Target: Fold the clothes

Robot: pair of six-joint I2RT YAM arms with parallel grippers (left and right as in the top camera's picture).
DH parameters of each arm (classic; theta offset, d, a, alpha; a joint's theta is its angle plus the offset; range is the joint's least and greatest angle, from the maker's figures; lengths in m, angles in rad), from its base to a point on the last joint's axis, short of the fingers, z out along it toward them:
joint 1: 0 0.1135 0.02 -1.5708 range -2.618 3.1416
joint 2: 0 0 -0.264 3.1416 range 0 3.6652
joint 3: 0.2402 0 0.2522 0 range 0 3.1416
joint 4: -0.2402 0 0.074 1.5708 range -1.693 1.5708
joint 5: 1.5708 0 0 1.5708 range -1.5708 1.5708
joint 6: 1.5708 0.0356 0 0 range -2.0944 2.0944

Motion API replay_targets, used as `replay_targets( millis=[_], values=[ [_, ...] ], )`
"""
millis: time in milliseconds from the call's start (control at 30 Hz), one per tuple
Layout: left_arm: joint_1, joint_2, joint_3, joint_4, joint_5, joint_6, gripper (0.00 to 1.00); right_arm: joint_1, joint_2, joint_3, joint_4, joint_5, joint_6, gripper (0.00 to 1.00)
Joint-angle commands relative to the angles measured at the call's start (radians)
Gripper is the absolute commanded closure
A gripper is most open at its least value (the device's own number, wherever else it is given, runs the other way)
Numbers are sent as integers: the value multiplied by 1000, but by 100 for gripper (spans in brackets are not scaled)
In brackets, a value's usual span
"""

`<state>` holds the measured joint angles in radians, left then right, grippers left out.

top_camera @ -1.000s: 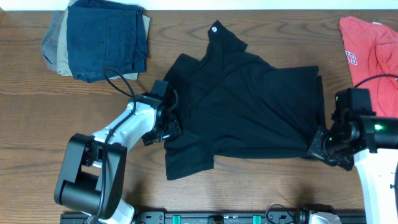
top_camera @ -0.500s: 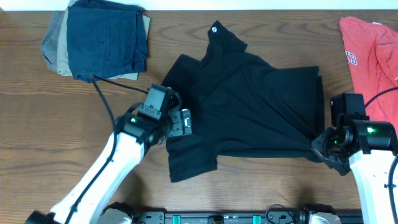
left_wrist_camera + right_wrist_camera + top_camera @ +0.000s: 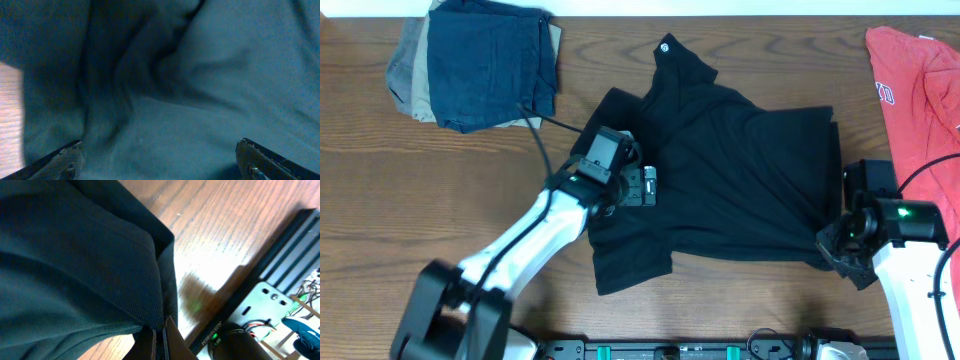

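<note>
The black T-shirt (image 3: 740, 180) lies crumpled across the middle of the table, and a small white round mark (image 3: 666, 45) shows at its far tip. My left gripper (image 3: 647, 187) hovers open over the shirt's left part. In the left wrist view only wrinkled dark fabric (image 3: 165, 90) lies between its wide-apart fingertips (image 3: 70, 157). My right gripper (image 3: 835, 246) is at the shirt's near right corner. In the right wrist view its jaws are shut (image 3: 160, 337) on the folded edge of the black fabric (image 3: 90, 265), lifted a little off the wood.
A folded stack of dark blue, tan and grey garments (image 3: 480, 60) sits at the far left. At the far right lies a red T-shirt (image 3: 920, 80). A black rail (image 3: 700, 350) with electronics runs along the table's near edge, close behind my right gripper.
My left arm has swung right and away from me, from the shirt's left edge onto the shirt, its jaws opening wider. The right gripper has barely shifted and stays shut on the corner.
</note>
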<state>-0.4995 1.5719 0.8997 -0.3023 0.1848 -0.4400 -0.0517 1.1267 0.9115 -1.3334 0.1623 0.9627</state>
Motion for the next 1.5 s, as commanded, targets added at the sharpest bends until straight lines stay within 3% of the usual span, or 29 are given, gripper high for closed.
replay_targets(
  millis=[0, 167, 233, 367, 500, 700, 800, 967, 1233, 1467],
  values=[
    [-2, 60, 3, 20, 21, 21, 5, 12, -10, -33, 18, -24, 27, 98],
    [-1, 132, 3, 36, 10, 21, 18, 12, -10, -39, 29, -21, 23, 98],
    [-1, 155, 3, 34, -35, 20, 36, 12, -10, -39, 34, -21, 19, 98],
    [2, 181, 3, -2, -153, -37, 56, 12, -10, -39, 35, -21, 16, 98],
    [18, 187, 3, -51, -171, -112, 78, 12, -10, -39, 40, -21, 16, 98],
    [34, 189, 0, -96, -171, -123, 81, 13, -10, -39, 41, -21, 16, 99],
    [34, 189, 0, -132, -176, -130, 90, 13, -10, -39, 42, -21, 16, 98],
    [42, 189, 0, -229, -327, -290, 92, 13, -10, -39, 57, -22, -40, 98],
    [157, 188, 0, -375, -336, -449, 94, 13, -9, -39, 77, -40, -63, 98],
    [267, 165, 0, -480, -336, -463, 94, 13, -9, -39, 79, -40, -63, 98]
  ],
)
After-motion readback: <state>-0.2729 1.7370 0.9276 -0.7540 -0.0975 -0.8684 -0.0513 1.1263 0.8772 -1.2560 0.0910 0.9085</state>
